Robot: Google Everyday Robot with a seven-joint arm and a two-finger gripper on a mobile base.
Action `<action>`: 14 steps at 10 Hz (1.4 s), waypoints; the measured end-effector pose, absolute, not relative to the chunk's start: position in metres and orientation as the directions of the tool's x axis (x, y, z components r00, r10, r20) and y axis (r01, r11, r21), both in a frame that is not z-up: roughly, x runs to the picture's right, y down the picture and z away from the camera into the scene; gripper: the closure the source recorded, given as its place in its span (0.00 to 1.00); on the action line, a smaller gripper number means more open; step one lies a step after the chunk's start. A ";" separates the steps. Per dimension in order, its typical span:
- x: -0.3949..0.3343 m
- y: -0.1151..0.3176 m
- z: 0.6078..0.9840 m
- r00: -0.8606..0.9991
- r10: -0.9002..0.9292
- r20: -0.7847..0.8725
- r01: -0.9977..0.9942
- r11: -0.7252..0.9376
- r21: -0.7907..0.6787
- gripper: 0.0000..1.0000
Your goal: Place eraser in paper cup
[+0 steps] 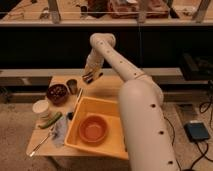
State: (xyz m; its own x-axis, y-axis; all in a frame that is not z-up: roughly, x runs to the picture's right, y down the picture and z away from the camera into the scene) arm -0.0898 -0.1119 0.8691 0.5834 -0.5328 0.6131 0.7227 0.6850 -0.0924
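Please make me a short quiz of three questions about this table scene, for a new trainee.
1. Fill in: in the camera view, the paper cup stands near the table's ____ edge.
2. True or false: the orange bowl sits inside the yellow tray.
3. The gripper hangs over the far part of the table. Which is nearest to it?
A) paper cup
B) metal cup
C) spoon

Key: 1 left; 2 true; 3 B.
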 end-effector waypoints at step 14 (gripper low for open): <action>-0.222 -0.112 0.713 0.202 -0.734 0.649 0.821 0.488 0.297 0.86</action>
State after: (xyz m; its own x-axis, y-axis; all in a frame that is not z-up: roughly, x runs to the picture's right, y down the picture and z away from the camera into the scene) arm -0.2222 -0.1118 0.7131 0.2018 -0.7339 0.6486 0.8207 0.4882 0.2970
